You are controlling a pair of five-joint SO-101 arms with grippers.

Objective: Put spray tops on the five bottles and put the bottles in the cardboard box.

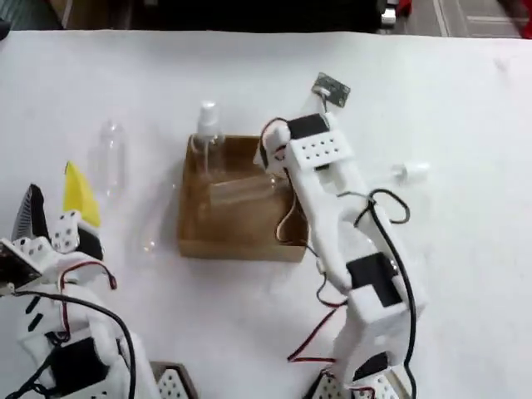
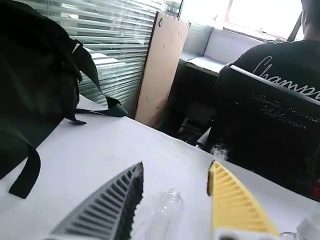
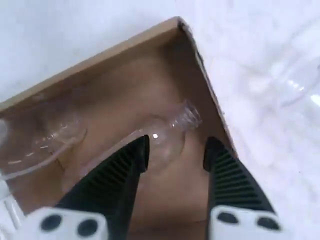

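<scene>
The cardboard box (image 1: 195, 243) sits mid-table. A clear bottle with a white spray top (image 1: 207, 125) stands in its far left corner. My right gripper (image 3: 177, 145) is open inside the box (image 3: 100, 55), its black fingers (image 3: 125, 165) either side of an uncapped clear bottle (image 3: 165, 135) lying on the box floor. A second bottle (image 3: 45, 137) lies beside it. My left gripper (image 1: 51, 179) is open near the table's left front, yellow finger (image 2: 230, 200) and grey finger (image 2: 115, 200) apart, facing an uncapped bottle (image 2: 167, 205) lying on the table. A loose spray top (image 1: 411, 170) rests at right.
Clear bottles lie left of the box (image 1: 108, 154) and near its left wall (image 1: 158, 224). Another bottle (image 3: 300, 75) lies just outside the box wall. A small dark tag (image 1: 331, 90) lies at the back. A black bag (image 2: 35, 90) sits at the table's far left.
</scene>
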